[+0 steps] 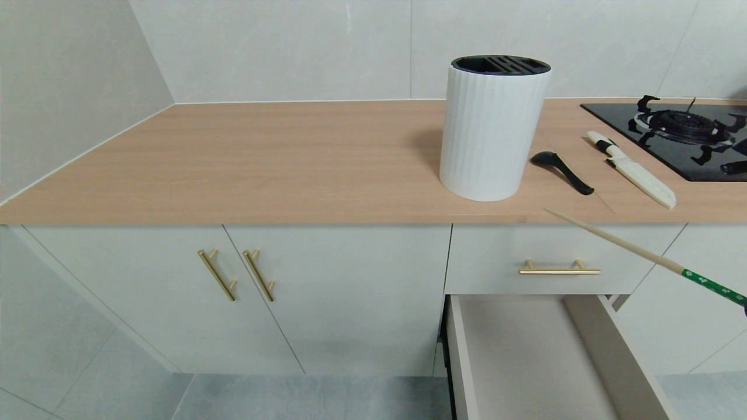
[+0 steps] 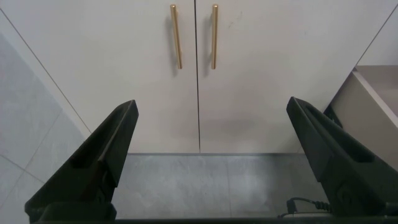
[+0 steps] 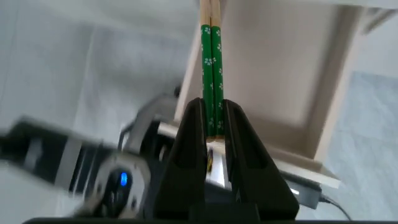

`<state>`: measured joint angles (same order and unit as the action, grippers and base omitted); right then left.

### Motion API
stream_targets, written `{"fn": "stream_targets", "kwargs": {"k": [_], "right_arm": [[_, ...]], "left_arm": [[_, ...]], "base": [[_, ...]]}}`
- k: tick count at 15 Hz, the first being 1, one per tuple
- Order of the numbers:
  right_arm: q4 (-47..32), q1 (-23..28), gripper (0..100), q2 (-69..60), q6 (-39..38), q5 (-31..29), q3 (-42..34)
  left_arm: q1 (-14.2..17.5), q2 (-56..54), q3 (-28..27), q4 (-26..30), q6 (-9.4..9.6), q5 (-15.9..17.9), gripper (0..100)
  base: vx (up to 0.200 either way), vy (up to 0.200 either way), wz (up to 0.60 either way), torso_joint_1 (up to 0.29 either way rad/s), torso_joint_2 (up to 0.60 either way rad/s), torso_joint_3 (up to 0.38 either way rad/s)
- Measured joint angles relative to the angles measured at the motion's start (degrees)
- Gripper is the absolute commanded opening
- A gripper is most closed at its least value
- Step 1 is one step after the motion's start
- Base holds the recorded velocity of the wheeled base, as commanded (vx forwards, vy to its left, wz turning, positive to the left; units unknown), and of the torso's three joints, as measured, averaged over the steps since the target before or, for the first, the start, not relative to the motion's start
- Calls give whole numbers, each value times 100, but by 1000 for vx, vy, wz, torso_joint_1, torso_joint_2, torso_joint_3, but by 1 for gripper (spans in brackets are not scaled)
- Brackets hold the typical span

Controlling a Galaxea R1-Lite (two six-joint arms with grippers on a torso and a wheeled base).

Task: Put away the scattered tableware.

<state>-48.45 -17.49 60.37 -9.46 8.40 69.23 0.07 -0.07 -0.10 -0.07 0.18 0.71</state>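
On the countertop [image 1: 292, 157] we locate the holder [image 1: 493, 128] right of centre, the spoon [image 1: 561, 170] just to its right, the knife [image 1: 630, 169] right of the spoon, and the stove [image 1: 683, 134] behind the knife at the far right. Below the counter, we find the cabinet doors [image 1: 327, 291] on the left and the open drawer [image 1: 513, 350] on the right, under a closed drawer [image 1: 560, 251]. The chopsticks [image 3: 210, 68] sit between the fingers of the right gripper [image 3: 212, 106], before the counter edge at the right.

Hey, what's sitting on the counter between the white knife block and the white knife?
A black spoon lies between the white knife block and the white knife, touching neither, as the head view shows.
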Motion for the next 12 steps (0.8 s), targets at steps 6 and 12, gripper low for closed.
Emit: {"fn": "stream_targets", "kwargs": {"k": [6, 12], "right_arm": [[846, -9, 0, 306, 1014, 156, -1028], [1189, 2, 0, 514, 1024, 152, -1443]], "left_arm": [[0, 0, 0, 0, 0, -2, 100], [-2, 0, 0, 2, 0, 0, 100]], "base": [[0, 0, 0, 0, 0, 0], [0, 0, 0, -75, 158, 89]]}}
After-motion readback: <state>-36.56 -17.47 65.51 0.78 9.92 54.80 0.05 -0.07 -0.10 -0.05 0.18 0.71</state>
